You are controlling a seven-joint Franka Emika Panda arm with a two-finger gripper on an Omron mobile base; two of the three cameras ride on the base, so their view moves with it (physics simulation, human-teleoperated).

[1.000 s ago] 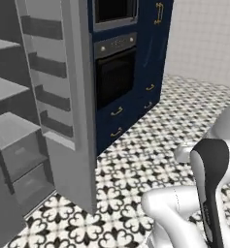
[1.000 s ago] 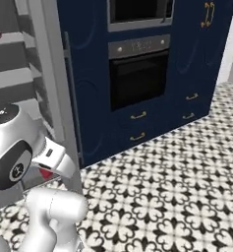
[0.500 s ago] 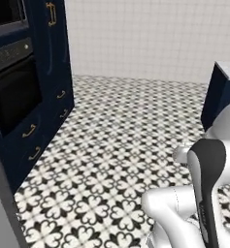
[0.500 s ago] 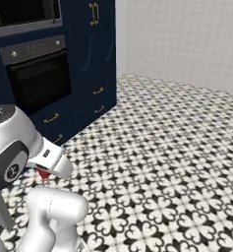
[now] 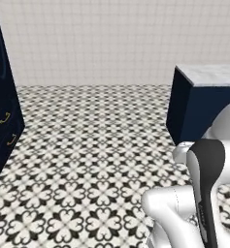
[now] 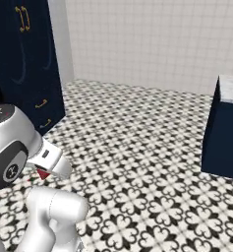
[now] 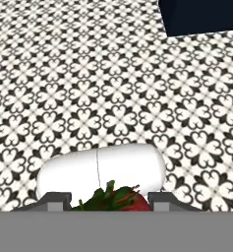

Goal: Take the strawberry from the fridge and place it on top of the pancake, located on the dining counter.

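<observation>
A red strawberry point(image 7: 119, 200) with green leaves sits between the tips of my gripper point(image 7: 108, 203), which is shut on it, low in the hand view. In the right base view the strawberry point(image 6: 43, 173) peeks out red under the hand at the lower left, held low over the patterned floor. The dining counter point(image 5: 209, 75) shows its marble top and navy base at the right; its end point(image 6: 230, 89) also stands at the right edge of the right base view. The fridge and the pancake are out of view.
Black-and-white patterned floor tiles point(image 5: 87, 145) spread between me and the counter. Navy cabinets with gold handles point(image 6: 24, 59) stand at the left, and their drawers point(image 5: 4, 127) edge the left base view. A white tiled wall point(image 5: 97, 38) closes the back.
The whole picture has swung to the right as the base turned: the fridge and oven slid out at the left, the counter came in at the right. The strawberry stays held.
</observation>
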